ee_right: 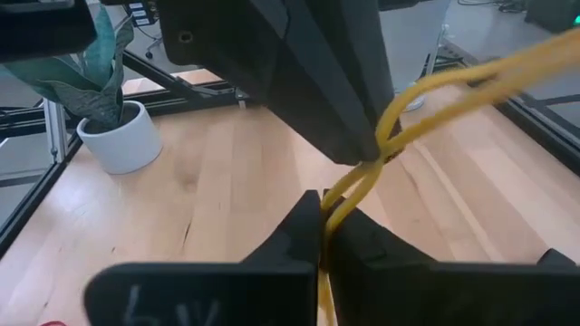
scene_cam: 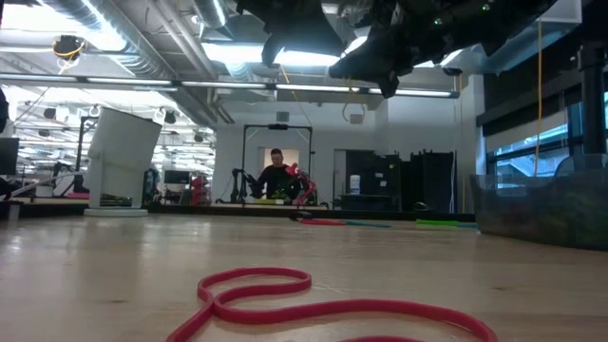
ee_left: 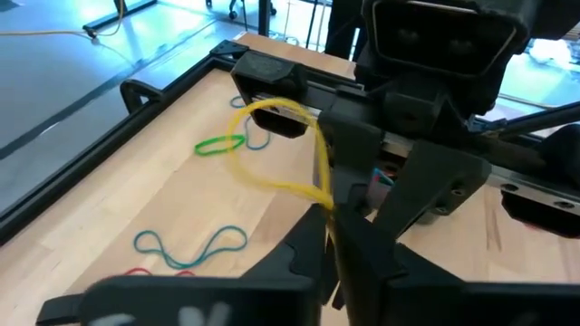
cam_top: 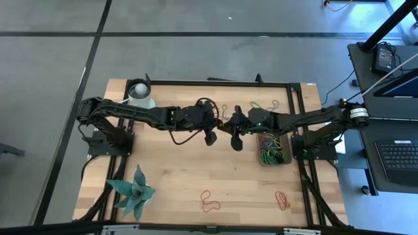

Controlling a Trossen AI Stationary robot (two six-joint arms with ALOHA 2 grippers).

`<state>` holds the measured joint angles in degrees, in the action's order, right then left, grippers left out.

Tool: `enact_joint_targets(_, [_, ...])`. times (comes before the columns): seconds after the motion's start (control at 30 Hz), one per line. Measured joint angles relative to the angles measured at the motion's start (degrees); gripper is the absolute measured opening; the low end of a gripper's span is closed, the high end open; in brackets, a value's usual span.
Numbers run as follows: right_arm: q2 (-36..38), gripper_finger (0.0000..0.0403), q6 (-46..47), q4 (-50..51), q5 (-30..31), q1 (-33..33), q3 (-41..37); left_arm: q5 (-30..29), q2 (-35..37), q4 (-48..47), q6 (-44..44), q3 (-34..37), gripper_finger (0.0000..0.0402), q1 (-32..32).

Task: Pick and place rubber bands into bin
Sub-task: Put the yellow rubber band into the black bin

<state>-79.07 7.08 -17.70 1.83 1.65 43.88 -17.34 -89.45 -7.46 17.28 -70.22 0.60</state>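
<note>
Both grippers meet in mid-air over the table's middle, my left gripper [cam_top: 221, 123] [ee_left: 331, 237] and my right gripper [cam_top: 232, 124] [ee_right: 323, 231], each shut on one yellow rubber band [ee_left: 263, 177] [ee_right: 471, 77]. The dark grey bin [cam_top: 260, 160] stands on the table near the right arm's base, with several coloured bands inside. Loose bands lie flat on the wood: two red ones [cam_top: 209, 201] [cam_top: 282, 200] near the near edge, and green ones [cam_top: 264, 104] [ee_left: 220, 145] and a teal one [ee_left: 190, 244] toward the far edge. My left gripper pinches the yellow band between its two fingertips at one side of the loop [ee_left: 326, 206]. The band is lifted clear of the table, and a slack loop [ee_left: 272, 107] bows away from the fingers. My right gripper pinches the same band between its fingertips at a doubled stretch [ee_right: 337, 201], close beside the left gripper's finger [ee_right: 344, 109]. Two strands run from the pinch up past that finger and on out of frame [ee_right: 507, 63].
A white round cup [cam_top: 140, 93] stands at the far left corner and a teal plant in a white pot [cam_top: 134, 192] [ee_right: 122, 136] at the near left. A black frame rail [cam_top: 222, 83] borders the table. A person shows far off in the room [scene_cam: 276, 176].
</note>
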Motion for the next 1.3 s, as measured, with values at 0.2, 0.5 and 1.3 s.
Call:
enact_joint_targets(0.2, [0.24, 0.0010, 0.06, 0.54, 0.00, 0.00, 0.00, 0.00, 0.11, -1.09, -0.33, 0.00, 0.0077, 0.00])
enact_joint_targets(0.5, [10.18, 0.0011, 0.57, 14.49, 5.29, 1.57, 0.09, -4.44, 7.71, -19.93, -3.08, -0.02, 0.0094, 0.00])
enact_joint_targets(1.3, [15.44, 0.0002, 60.02, 93.51, 9.66, -4.35, 15.84, -8.97, 11.76, -49.91, -4.51, 0.50, 0.0009, -6.32])
